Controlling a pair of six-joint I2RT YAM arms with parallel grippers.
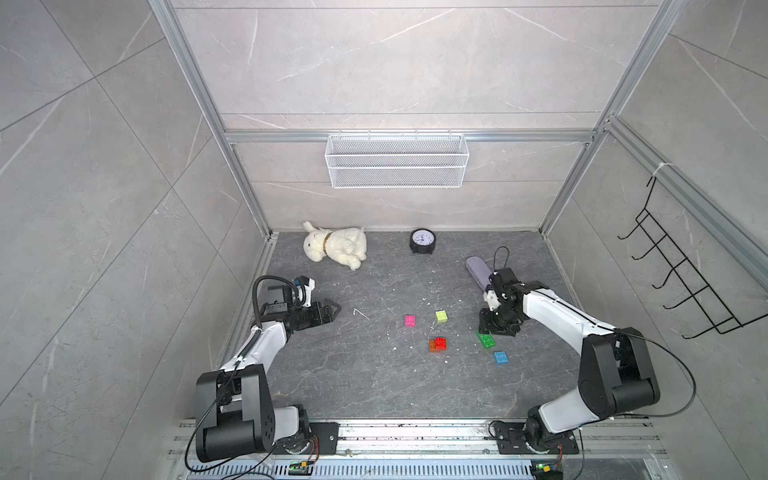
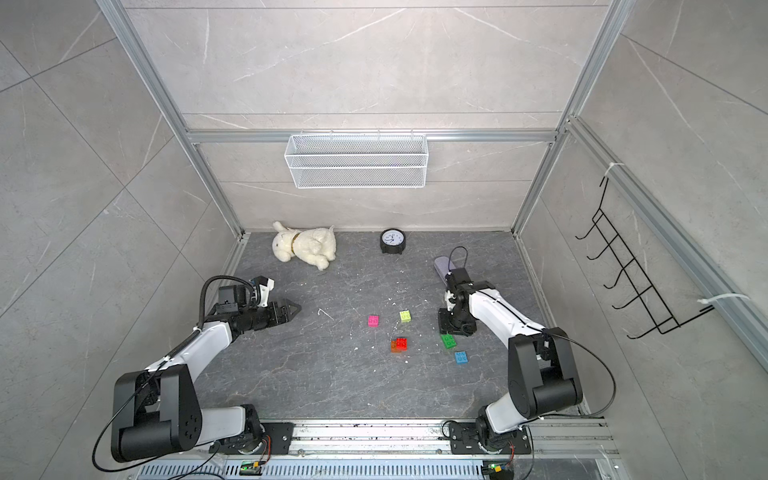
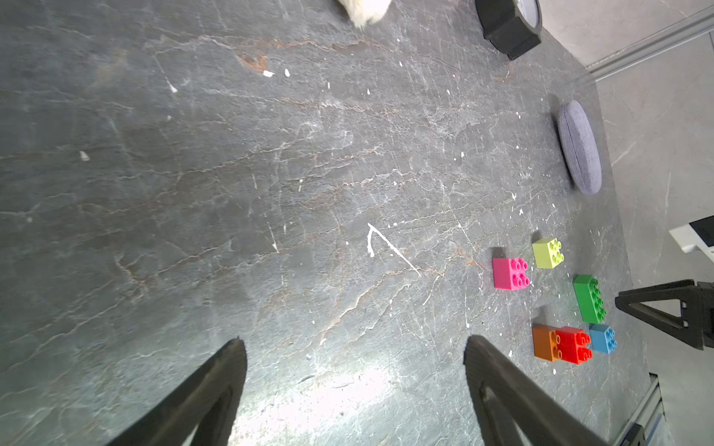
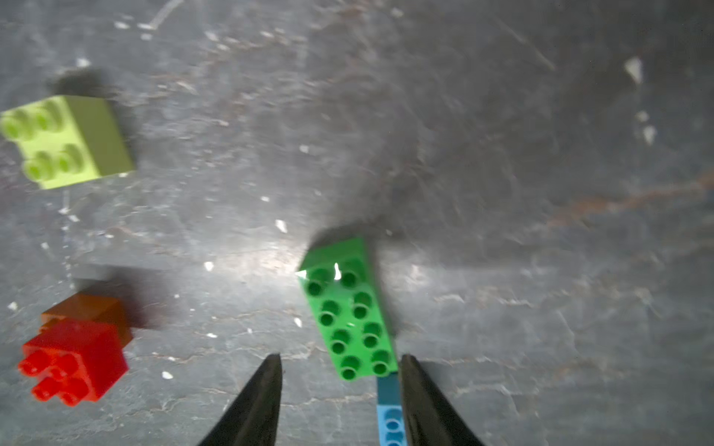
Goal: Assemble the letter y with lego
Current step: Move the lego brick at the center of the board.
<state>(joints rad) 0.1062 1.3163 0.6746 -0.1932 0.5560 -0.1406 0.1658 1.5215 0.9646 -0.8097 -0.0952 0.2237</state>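
The right gripper (image 4: 340, 357) hovers part-open at the long green brick (image 4: 347, 309), gripping nothing; the left gripper (image 3: 354, 339) gapes wide, empty.

Count them, six in all: pink brick (image 1: 409, 320), yellow-green brick (image 1: 441, 316), orange brick (image 1: 432, 346), red brick (image 1: 441, 343), blue brick (image 1: 500, 357), and one longer green brick (image 1: 485, 340). One clock (image 1: 422, 241), one plush dog (image 1: 336, 246), one grey case (image 1: 477, 269), one wire basket (image 1: 397, 170), one hook rack (image 1: 683, 262). Two arms, left arm (image 1: 266, 336) and right arm (image 1: 557, 309).

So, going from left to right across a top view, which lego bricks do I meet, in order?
pink brick → orange brick → long green brick → blue brick. The red brick and yellow-green brick overlap sideways, so they are left out.
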